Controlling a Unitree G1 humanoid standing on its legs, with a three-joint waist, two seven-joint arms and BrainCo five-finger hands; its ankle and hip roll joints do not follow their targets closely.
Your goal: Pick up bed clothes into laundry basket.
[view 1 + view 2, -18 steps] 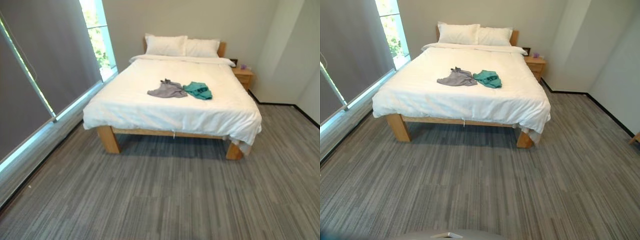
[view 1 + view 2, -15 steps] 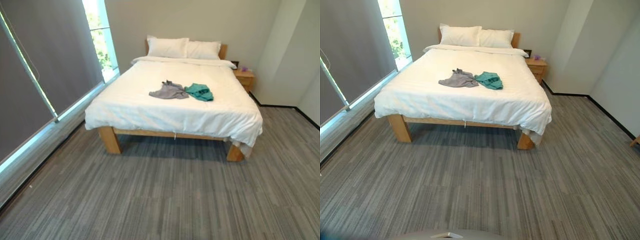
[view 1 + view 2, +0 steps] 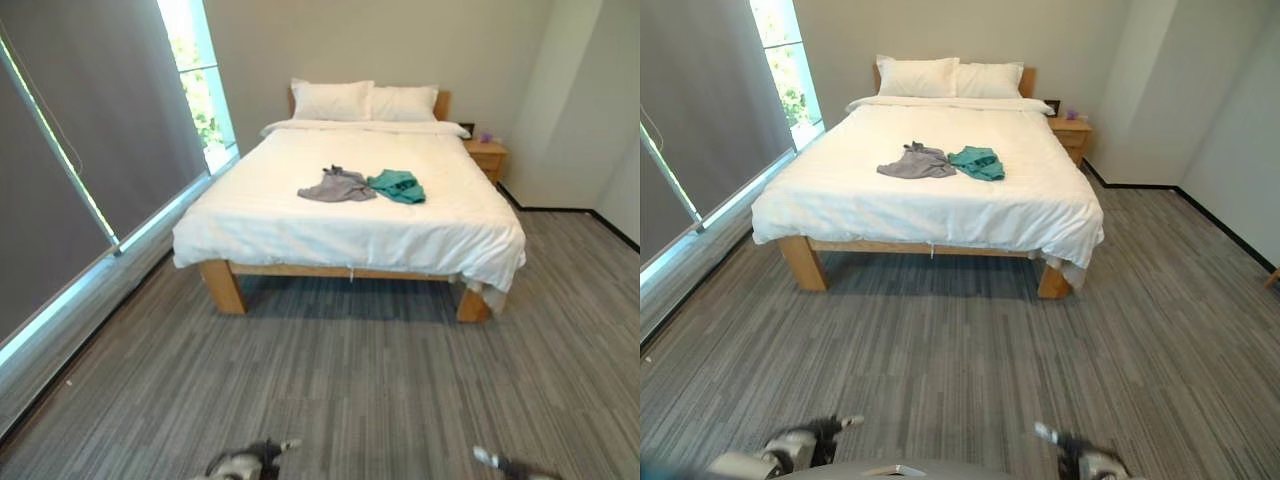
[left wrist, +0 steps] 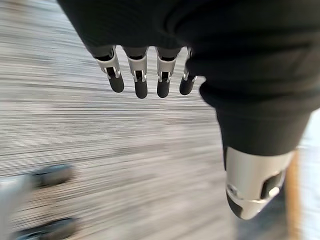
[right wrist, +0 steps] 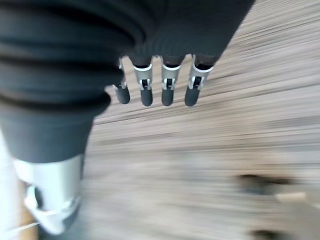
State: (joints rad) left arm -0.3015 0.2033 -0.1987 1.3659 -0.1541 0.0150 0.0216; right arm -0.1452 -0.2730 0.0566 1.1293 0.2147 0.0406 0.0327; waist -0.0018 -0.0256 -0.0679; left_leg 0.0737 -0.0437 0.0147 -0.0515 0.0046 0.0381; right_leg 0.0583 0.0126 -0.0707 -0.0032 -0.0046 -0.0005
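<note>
Well short of the bed (image 3: 350,215), we hold our left hand (image 4: 145,75) and right hand (image 5: 160,85) low, fingers straight and empty, because the grey garment (image 3: 336,185) and teal garment (image 3: 397,184) lie far ahead.

Matt white cloth bedding (image 3: 340,215), pale wooden bed legs (image 3: 221,286), grey ribbed carpet (image 3: 340,380).

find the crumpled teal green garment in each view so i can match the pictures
Left eye view: the crumpled teal green garment lies mid-bed, touching the crumpled grey garment on its left.
Right eye view: same spot on the white bed, near picture centre.
Wrist views: floor past each hand, no garment.
Shared landmark: the small wooden nightstand.
</note>
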